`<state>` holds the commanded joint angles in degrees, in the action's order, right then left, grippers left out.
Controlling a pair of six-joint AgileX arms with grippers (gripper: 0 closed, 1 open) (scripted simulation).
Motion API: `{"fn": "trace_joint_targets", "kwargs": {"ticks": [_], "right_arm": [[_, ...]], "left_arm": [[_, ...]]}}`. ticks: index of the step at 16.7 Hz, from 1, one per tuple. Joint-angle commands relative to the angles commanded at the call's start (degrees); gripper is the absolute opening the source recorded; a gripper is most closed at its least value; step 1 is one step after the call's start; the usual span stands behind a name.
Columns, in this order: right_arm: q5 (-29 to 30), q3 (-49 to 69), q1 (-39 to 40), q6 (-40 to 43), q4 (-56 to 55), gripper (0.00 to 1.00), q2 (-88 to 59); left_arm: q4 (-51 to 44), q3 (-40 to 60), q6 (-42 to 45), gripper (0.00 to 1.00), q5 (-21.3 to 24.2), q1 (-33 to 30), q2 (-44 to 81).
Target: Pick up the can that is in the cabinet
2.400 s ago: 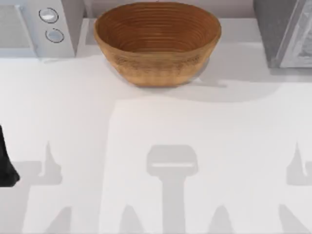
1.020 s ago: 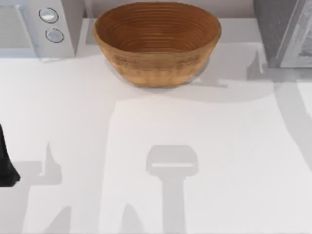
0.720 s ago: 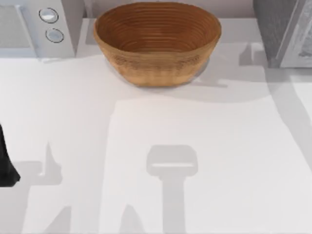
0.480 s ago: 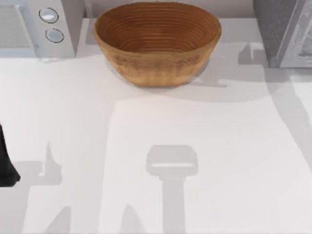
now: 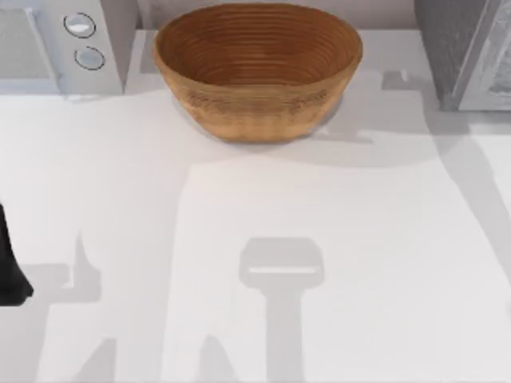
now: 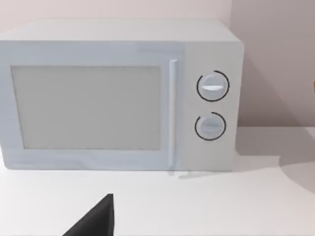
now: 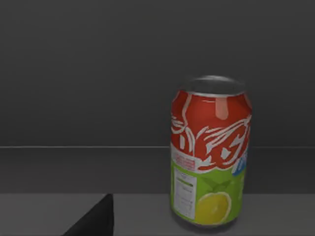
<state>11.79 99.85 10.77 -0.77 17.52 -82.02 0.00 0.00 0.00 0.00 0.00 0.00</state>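
Red, green and white can (image 7: pixel 210 156) upright on the dark cabinet (image 7: pixel 98 73) shelf, ahead of the right gripper, one dark fingertip (image 7: pixel 96 219) apart from it; open or closed, cannot tell. Left arm (image 5: pixel 9 263) parked at the table's (image 5: pixel 255 239) left edge, fingertip (image 6: pixel 96 219) facing a white microwave (image 6: pixel 118 93); fingers likewise cannot tell. Woven bowl (image 5: pixel 257 68) at the table's far middle.

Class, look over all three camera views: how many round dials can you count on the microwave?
2. Both sit on the microwave panel beside its door: the upper dial and the lower dial directly beneath it. From above they show at the table's back left corner.
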Motion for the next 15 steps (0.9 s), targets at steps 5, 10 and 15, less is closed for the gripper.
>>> {"fn": "trace_joint_targets", "kwargs": {"ticks": [5,10,15], "right_arm": [[0.34,0.13,0.25,0.07,-3.62,1.0,-3.7],[-0.15,2.36,-0.26,0.07,-3.37,1.0,-5.9],[-1.2,12.42,-1.46,0.07,-2.98,1.0,-15.22]], "left_arm": [[0.0,0.0,0.0,1.0,0.0,0.0,0.0],[0.0,0.0,0.0,1.0,0.0,0.0,0.0],[0.0,0.0,0.0,1.0,0.0,0.0,0.0]]}}
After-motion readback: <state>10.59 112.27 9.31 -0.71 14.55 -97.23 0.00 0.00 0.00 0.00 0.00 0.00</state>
